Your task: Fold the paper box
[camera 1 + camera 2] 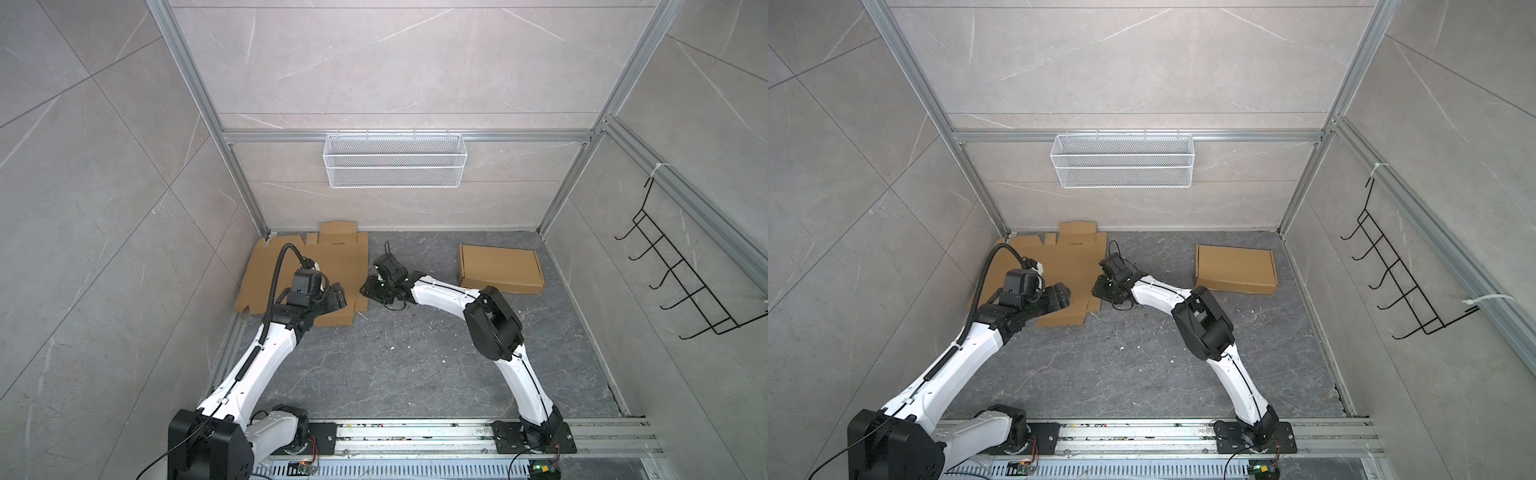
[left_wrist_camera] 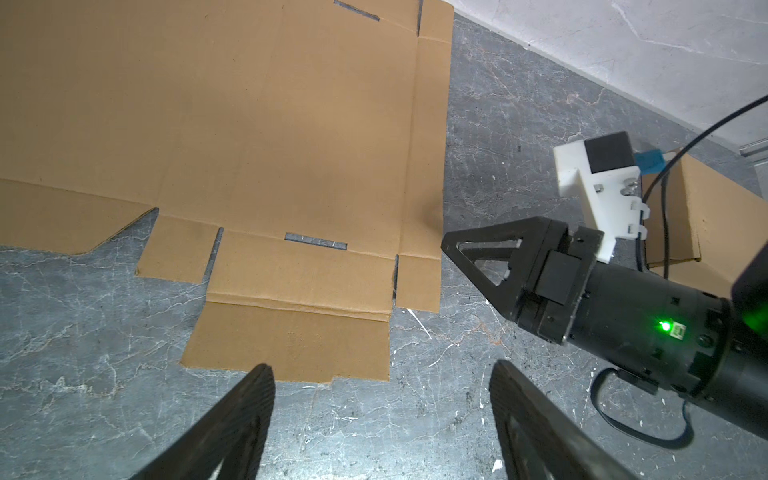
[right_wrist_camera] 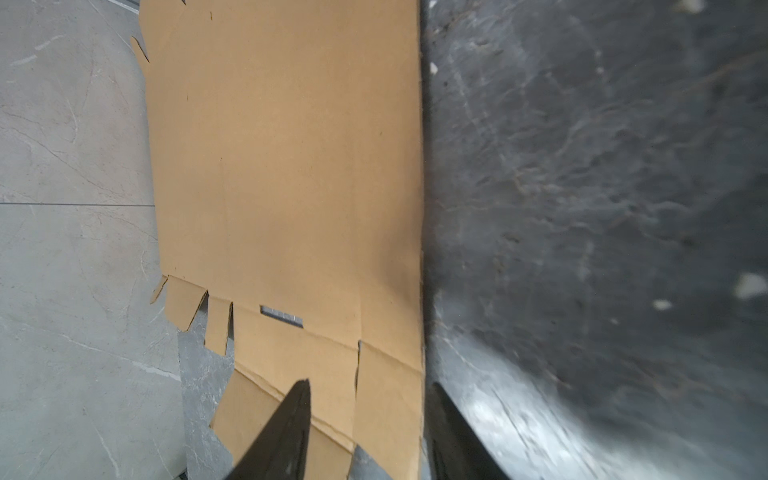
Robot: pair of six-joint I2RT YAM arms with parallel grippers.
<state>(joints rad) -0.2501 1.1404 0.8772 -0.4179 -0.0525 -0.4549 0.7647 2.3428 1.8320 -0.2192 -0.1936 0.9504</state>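
The paper box is a flat brown cardboard blank (image 1: 332, 266) (image 1: 1075, 259) lying unfolded on the dark floor at the back left, partly under my left arm. My left gripper (image 1: 334, 297) (image 2: 382, 365) hovers open just past the blank's front flap, with the flap's edge and bare floor between its fingers. My right gripper (image 1: 368, 287) (image 3: 370, 382) sits low at the blank's right edge. Its jaws stand apart, one finger over the narrow edge strip (image 3: 390, 291) and the other over the floor beside it. In the left wrist view a right finger (image 2: 451, 245) touches that edge.
A folded brown box (image 1: 500, 268) (image 1: 1235, 268) lies at the back right. A white wire basket (image 1: 395, 160) hangs on the back wall and a black hook rack (image 1: 685, 270) on the right wall. The blank's left side runs against the left wall.
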